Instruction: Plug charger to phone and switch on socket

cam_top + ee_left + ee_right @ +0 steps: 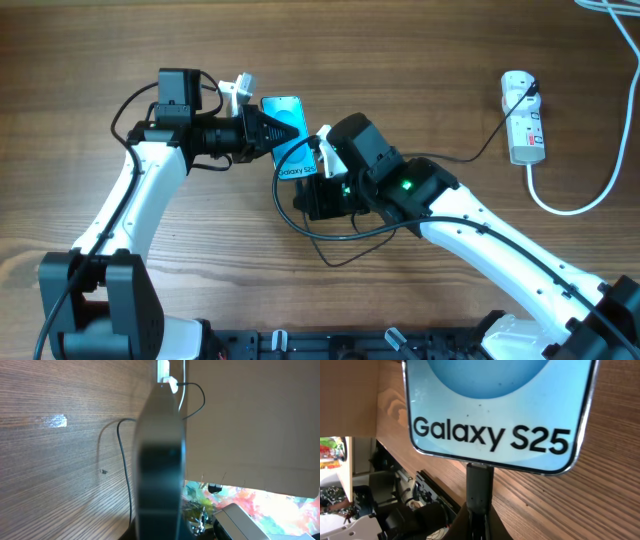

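Closest in, the right gripper point(479, 519) is closed on the connector of the charger point(479, 482), whose tip meets the middle of the bottom edge of the phone point(495, 405), just under "Galaxy S25". The left gripper point(264, 130) clamps the phone's left side, mid-table. The black cable loops over the table point(450, 60) to the socket point(524, 120) near the right edge, well apart, with open wood between.

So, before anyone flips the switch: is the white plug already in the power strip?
Yes, the overhead view shows the charger's white plug sitting in the white power strip.
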Tool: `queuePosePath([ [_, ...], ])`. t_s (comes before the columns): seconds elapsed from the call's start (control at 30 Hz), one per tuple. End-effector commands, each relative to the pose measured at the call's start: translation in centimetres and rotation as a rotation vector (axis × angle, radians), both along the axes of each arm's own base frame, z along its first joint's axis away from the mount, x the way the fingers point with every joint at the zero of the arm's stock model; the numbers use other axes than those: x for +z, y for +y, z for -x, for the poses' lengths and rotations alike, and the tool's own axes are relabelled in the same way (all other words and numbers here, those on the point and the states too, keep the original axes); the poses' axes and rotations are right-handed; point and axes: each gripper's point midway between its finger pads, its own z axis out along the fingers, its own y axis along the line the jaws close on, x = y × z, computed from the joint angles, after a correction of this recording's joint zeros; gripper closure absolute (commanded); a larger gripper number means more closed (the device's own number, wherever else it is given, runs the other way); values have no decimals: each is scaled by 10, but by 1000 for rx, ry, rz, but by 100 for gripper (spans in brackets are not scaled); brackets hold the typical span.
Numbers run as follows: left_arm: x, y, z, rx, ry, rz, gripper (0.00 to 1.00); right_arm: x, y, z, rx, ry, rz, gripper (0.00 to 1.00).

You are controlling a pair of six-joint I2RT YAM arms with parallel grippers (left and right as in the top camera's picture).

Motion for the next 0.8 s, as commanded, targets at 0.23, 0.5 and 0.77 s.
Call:
queuePosePath([
  [0.23,20,-9,15,-83,-11,116,96,22,3,-34,-61,-109,-77,95],
  [0.5,19,-11,19,-87,12,116,96,34,7,-48,-93,-155,-124,96],
  [0.77,18,-16,21,-103,11,115,96,37,6,-56,-120,-187,-122,96],
])
